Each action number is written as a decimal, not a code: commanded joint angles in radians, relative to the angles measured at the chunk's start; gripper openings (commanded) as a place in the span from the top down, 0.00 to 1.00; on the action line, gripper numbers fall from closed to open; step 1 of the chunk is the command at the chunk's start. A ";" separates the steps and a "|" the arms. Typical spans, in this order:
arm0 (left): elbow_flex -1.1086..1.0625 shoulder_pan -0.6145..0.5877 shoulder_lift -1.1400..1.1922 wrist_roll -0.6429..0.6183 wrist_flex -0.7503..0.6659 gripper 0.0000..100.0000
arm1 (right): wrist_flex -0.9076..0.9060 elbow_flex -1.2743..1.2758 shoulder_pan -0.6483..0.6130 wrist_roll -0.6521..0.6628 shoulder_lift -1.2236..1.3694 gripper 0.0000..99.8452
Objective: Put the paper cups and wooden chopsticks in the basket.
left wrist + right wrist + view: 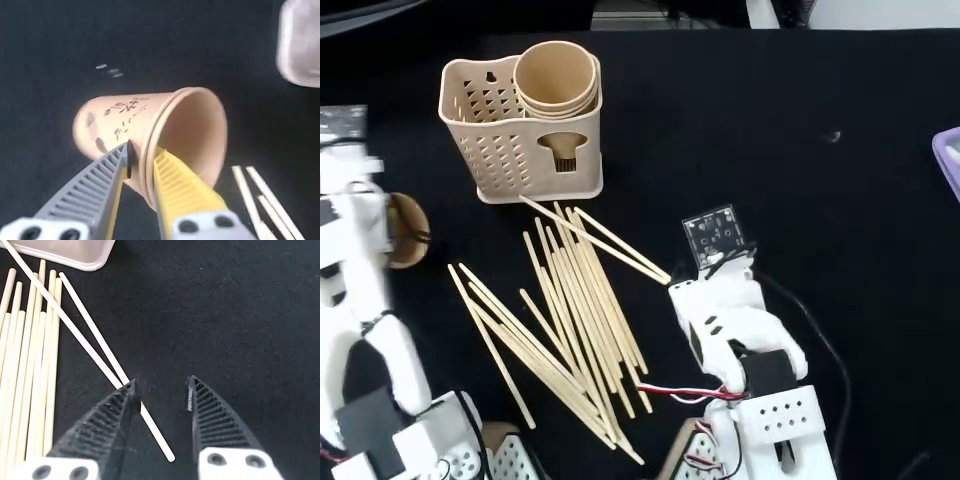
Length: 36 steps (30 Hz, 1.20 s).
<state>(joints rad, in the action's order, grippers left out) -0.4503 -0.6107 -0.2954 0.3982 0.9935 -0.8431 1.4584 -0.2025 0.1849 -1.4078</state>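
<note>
Your table [820,170] is draped in black. The basket [500,150] holds stacked paper cups [557,75] — two more nested cups, tipped on their side, sit front-left of the basket, with your left gripper [142,150] clamped on their walls, one finger inside. Wooden chopsticks [570,310] fan out before the basket — your right gripper [161,385] stands over two ends, fingers apart.

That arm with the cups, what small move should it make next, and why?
Likely lift the cups and carry them toward the basket: the left tool is shut on their rims, the cups sit apart from the basket, and the basket already holds other cups.
</note>
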 commanded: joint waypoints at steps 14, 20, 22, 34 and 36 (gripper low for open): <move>0.151 -0.237 0.009 0.104 0.216 0.97 | 0.021 -0.002 0.020 -0.011 -0.024 0.84; 0.059 -0.309 0.008 0.150 0.104 0.97 | 0.028 0.007 0.020 -0.008 -0.024 0.84; 0.081 -0.325 -0.003 0.143 0.106 0.97 | 0.028 0.007 0.020 -0.006 -0.024 0.84; 0.944 -0.048 -0.031 -0.399 0.489 0.97 | 0.028 0.007 0.020 -0.011 -0.024 0.84; 1.079 0.073 -0.031 -0.474 0.499 0.97 | 0.028 0.008 0.020 -0.011 -0.024 0.84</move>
<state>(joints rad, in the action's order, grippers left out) 0.2647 -0.7457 -0.2800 0.0852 1.4431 -0.8401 1.4737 -0.2025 0.1818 -1.4078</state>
